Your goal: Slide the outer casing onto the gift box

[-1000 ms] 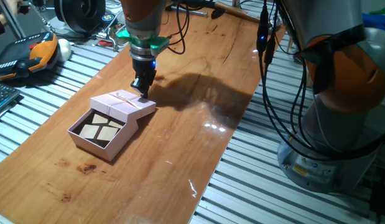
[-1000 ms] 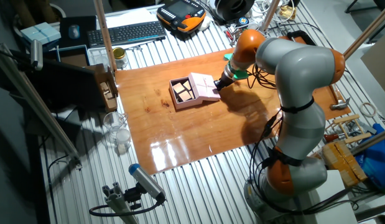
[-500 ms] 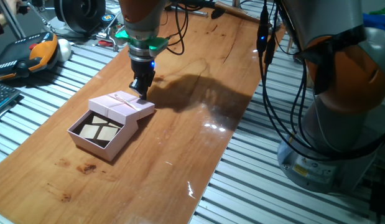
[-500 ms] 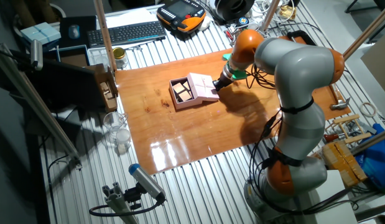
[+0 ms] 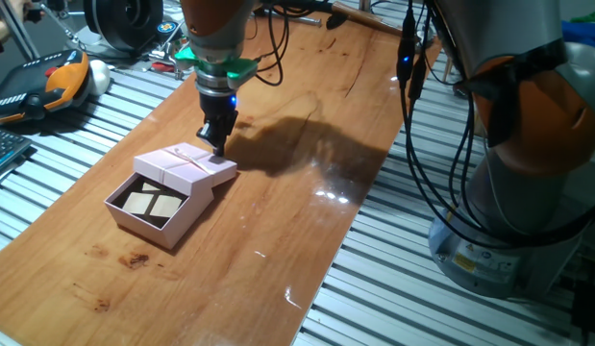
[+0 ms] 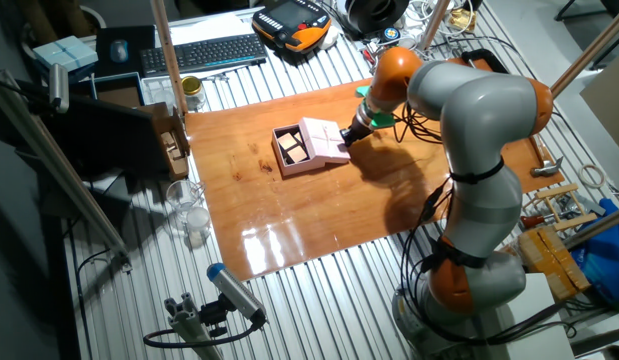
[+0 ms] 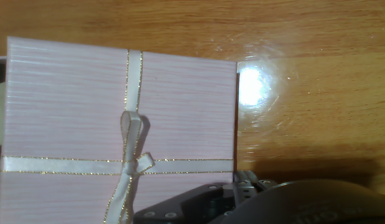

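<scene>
The outer casing (image 5: 185, 165) is a flat pale pink lid with a thin crossed ribbon and a small bow. It lies tilted over the far part of the gift box (image 5: 172, 223), an open pink tray that shows tan squares (image 5: 151, 204) in its uncovered near half. My gripper (image 5: 214, 144) points down at the casing's far edge, its fingers together and touching that edge. The other fixed view shows the casing (image 6: 325, 138), the box (image 6: 292, 152) and the gripper (image 6: 347, 136). The casing (image 7: 86, 118) fills the left and middle of the hand view, with the gripper body along the bottom.
The wooden table (image 5: 307, 192) ends at slatted metal rails on both sides. An orange teach pendant (image 5: 47, 82) lies on the rails to the left. A keyboard (image 6: 204, 52) and glass jars (image 6: 189, 215) stand beyond the table's edge. My arm's base (image 6: 469, 270) stands beside the table.
The gripper has moved slightly left and pushed the outer casing further over the gift box, so less of the tan squares shows.
</scene>
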